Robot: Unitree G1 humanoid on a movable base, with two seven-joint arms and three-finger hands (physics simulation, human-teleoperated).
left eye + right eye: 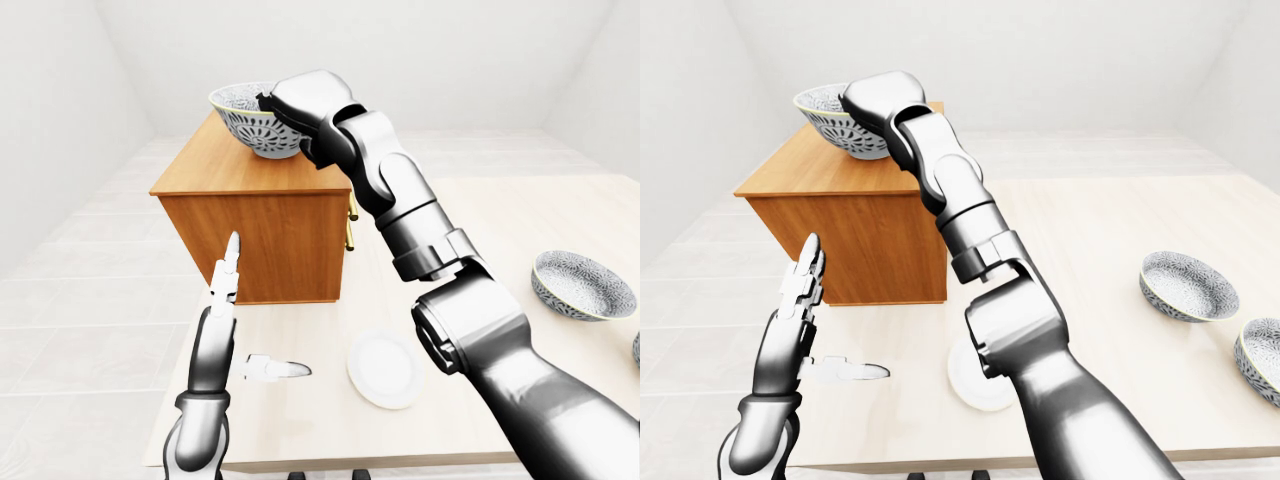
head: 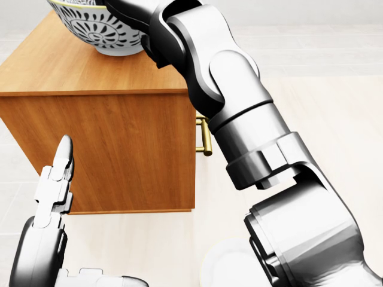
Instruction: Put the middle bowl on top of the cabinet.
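While right hand [image 1: 275, 103] grips bowl [image 1: 243, 126] on cabinet [image 1: 262, 235], left hand [image 1: 222, 318] open-fingered, pale table [image 1: 490, 225], white room [image 1: 460, 60].

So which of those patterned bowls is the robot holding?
The bowl in the right hand, above the wooden cabinet; the other two sit on the table.

The pale table [image 1: 1110, 250] carries a wooden cabinet [image 1: 870, 245], a white plate [image 1: 385, 368], a patterned bowl [image 1: 1188, 285] and a second bowl [image 1: 1260, 360].
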